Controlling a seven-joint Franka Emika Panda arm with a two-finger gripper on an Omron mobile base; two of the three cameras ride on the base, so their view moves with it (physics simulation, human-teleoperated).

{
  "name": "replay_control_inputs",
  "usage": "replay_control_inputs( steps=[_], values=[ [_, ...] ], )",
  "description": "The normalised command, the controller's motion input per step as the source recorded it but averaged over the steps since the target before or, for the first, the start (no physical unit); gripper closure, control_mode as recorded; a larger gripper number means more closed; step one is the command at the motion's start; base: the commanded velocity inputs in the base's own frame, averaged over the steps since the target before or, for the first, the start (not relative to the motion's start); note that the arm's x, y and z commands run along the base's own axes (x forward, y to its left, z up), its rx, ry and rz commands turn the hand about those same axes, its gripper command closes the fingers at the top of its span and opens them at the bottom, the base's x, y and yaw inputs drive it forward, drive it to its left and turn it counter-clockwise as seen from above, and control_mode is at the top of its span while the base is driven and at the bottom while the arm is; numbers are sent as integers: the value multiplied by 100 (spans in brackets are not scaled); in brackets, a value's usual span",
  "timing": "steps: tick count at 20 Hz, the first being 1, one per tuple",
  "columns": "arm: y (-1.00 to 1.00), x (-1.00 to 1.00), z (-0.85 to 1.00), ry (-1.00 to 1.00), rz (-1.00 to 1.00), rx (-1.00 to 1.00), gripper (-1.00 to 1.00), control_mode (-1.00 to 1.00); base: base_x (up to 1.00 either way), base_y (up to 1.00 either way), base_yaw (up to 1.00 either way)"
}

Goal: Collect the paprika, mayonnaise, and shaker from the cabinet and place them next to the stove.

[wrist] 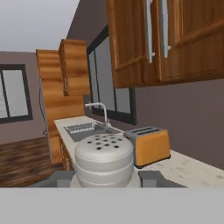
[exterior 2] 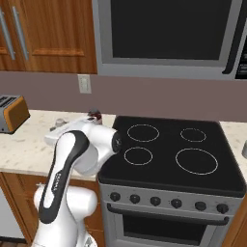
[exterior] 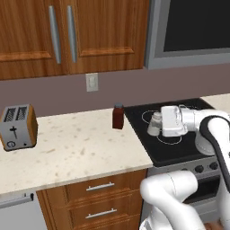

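My gripper [exterior: 158, 124] is shut on the shaker [exterior: 155, 123], a small pale grey cylinder. It holds the shaker in the air near the left side of the black stove [exterior: 179, 148]. In the hand view the shaker [wrist: 103, 159] has a rounded, holed top and sits between the two dark fingertips [wrist: 151, 177]. The paprika [exterior: 118, 116], a dark red-brown bottle, stands upright on the counter just left of the stove. The wooden cabinet [exterior: 67, 36] above has both doors closed. The mayonnaise is out of view.
A toaster [exterior: 18, 127] stands at the left of the speckled counter [exterior: 76, 152], and shows in the hand view [wrist: 148, 144] with a sink [wrist: 83, 129] beyond it. A microwave [exterior 2: 169, 34] hangs over the stove. Drawers [exterior: 99, 197] sit below the counter.
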Motion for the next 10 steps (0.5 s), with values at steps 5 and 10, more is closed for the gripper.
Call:
replay_control_inputs(
  steps=[5, 10],
  values=[
    [-8, 36, -72, 1, 11, 0, 100, -100, 0, 0, 0],
    [-5, 31, -72, 5, 11, 0, 100, -100, 0, 0, 0]
  ],
)
